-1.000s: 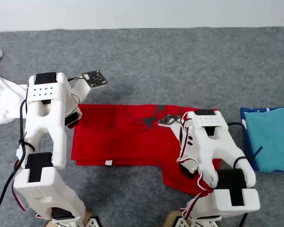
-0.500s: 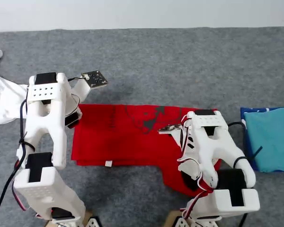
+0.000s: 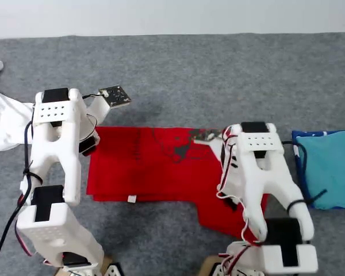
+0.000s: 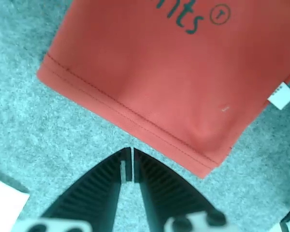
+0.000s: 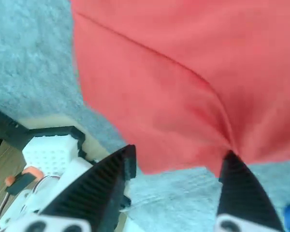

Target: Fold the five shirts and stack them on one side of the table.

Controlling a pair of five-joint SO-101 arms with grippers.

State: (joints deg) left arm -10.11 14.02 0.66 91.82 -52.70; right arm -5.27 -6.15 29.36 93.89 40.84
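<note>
Red shirt [image 3: 149, 164] lies on the grey bench [image 3: 190, 75] between my arms. My right fingers [image 5: 104, 186] stand wide open above its loose near flap, and if they close there I fear they catch only one layer and pull the fold crooked. My left fingers [image 4: 106, 186] are closed just beside the hem and could drag it, and farther off a wide swing might disturb the teal shirt [image 3: 333, 164].

White arms [image 3: 56, 144] with black motors [image 3: 46, 202] (cables [image 3: 229, 192] red, black, white) end in ribbed black tools [image 4: 128, 155].
</note>
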